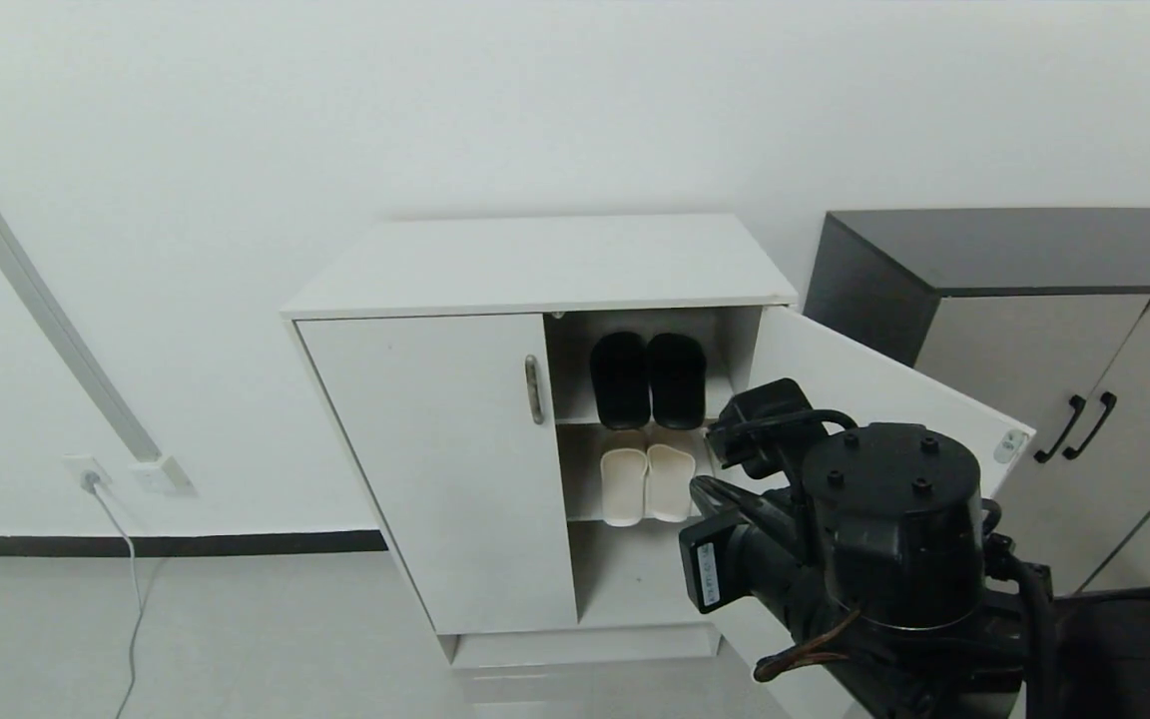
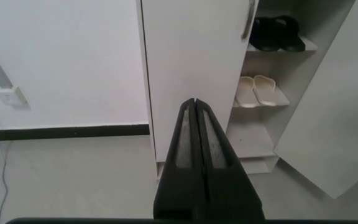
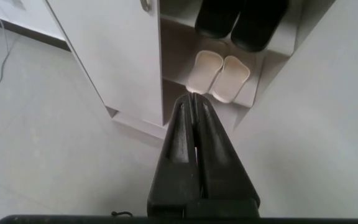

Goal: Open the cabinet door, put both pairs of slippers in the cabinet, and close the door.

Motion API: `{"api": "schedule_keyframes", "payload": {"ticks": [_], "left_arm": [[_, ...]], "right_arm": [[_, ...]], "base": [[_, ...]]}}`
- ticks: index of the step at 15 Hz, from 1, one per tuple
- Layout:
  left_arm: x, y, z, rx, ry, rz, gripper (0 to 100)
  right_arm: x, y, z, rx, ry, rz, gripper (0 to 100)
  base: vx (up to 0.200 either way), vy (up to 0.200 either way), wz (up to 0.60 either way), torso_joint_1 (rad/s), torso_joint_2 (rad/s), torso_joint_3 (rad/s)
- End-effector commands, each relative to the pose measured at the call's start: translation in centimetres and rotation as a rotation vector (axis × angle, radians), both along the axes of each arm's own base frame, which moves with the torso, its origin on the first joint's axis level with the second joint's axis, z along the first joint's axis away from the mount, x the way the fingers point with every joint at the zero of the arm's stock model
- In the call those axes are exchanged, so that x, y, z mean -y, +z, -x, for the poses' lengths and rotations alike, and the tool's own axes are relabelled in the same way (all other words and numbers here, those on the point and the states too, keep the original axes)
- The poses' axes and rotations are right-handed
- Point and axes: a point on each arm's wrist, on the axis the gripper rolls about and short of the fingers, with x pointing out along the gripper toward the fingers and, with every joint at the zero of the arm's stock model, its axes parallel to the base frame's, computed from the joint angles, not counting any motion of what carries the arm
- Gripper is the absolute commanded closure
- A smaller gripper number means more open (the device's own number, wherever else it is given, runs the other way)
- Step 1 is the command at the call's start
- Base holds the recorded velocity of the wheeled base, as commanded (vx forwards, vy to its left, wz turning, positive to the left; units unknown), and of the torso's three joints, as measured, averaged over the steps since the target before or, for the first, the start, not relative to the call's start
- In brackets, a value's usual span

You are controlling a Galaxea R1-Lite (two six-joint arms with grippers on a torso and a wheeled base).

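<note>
The white cabinet [image 1: 535, 265] stands against the wall with its left door [image 1: 435, 459] closed and its right door [image 1: 864, 399] swung open. A black pair of slippers [image 1: 647, 379] lies on the upper shelf. A cream pair of slippers [image 1: 647, 482] lies on the shelf below. My right arm [image 1: 874, 519] hangs in front of the open door. The right gripper [image 3: 193, 96] is shut and empty, held short of the cream pair [image 3: 219, 74]. My left gripper [image 2: 195, 102] is also shut and empty, facing the closed door [image 2: 194, 56], well back from it.
A dark cabinet with grey doors [image 1: 1034, 330] stands close to the right of the open door. A wall socket with a hanging cable [image 1: 86, 477] is at the left. Bare grey floor [image 1: 236, 639] lies in front of the cabinet.
</note>
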Motion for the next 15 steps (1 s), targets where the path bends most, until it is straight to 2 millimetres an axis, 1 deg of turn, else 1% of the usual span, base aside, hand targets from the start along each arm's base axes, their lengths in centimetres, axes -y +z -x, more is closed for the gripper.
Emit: {"api": "schedule_keyframes", "payload": {"ticks": [1,6,10,12,15], "left_arm": [[0.0,-0.02,-0.01,-0.003,0.001,0.0,100],[0.0,-0.01,-0.01,-0.002,0.001,-0.001,100],[0.0,-0.01,-0.01,-0.001,0.001,0.0,100],[0.0,-0.01,-0.01,-0.001,0.001,0.0,100],[0.0,-0.02,-0.01,-0.003,-0.001,-0.001,100]], "right_arm": [[0.02,0.13,0.04,0.003,0.0,-0.004,100],[0.16,0.23,0.01,0.004,-0.003,-0.006,100],[0.4,0.09,-0.42,-0.003,-0.004,-0.006,100],[0.57,-0.04,-0.64,-0.005,-0.011,-0.001,100],[0.61,0.06,-0.61,0.0,-0.006,0.004,100]], "base": [[0.0,0.0,0.0,0.203,-0.52,-0.32],[0.0,0.0,0.0,0.212,-0.53,-0.322],[0.0,0.0,0.0,0.248,-0.57,-0.323],[0.0,0.0,0.0,0.124,-0.27,-0.156],[0.0,0.0,0.0,0.031,-0.05,-0.032]]}}
